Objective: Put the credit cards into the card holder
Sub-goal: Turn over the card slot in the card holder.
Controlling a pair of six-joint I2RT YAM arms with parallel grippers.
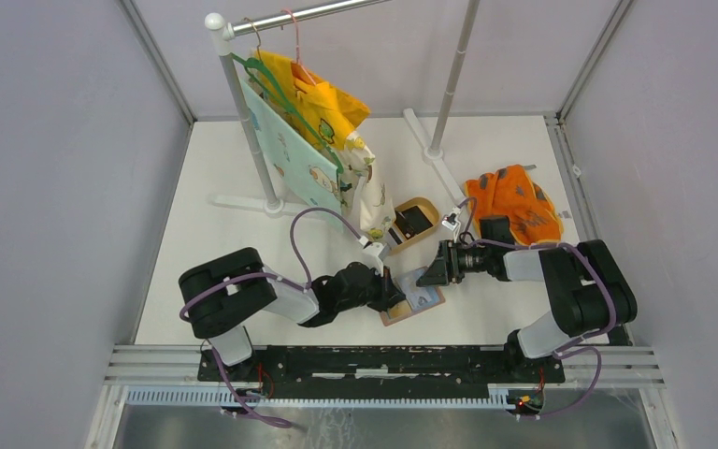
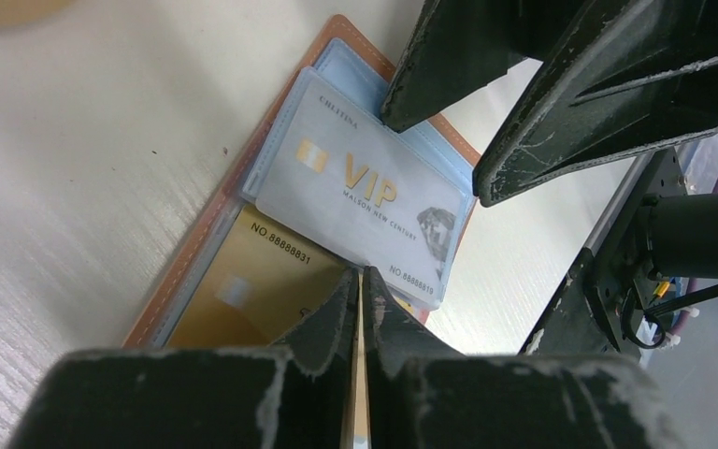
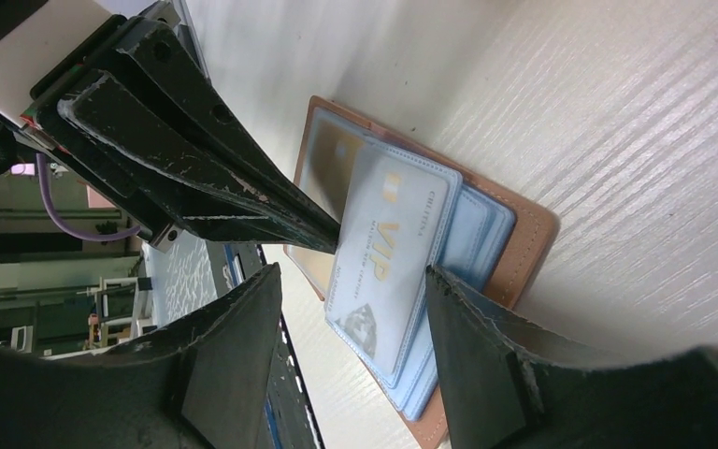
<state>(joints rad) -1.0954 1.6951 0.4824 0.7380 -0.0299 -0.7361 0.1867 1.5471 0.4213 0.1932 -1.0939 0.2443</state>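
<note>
The card holder (image 1: 423, 301) (image 2: 161, 304) (image 3: 528, 234) lies open on the table, its grey-blue pockets facing up. A pale VIP credit card (image 2: 355, 187) (image 3: 383, 253) rests slanted over the pockets. A gold card (image 2: 243, 281) (image 3: 323, 154) sits in the other half. My left gripper (image 1: 391, 285) (image 2: 362, 273) (image 3: 332, 238) is shut, its tips down at the VIP card's long edge, over the gold card. Only a thin pale slit shows between its jaws. My right gripper (image 1: 427, 267) (image 2: 435, 154) (image 3: 353, 273) is open and straddles the VIP card's end and the holder's edge, gripping nothing.
A tan oval dish (image 1: 427, 206) holding a dark card (image 1: 415, 223) stands just behind the holder. An orange patterned cloth (image 1: 514, 201) lies at the right. A clothes rack with hanging garments (image 1: 308, 122) stands at the back left.
</note>
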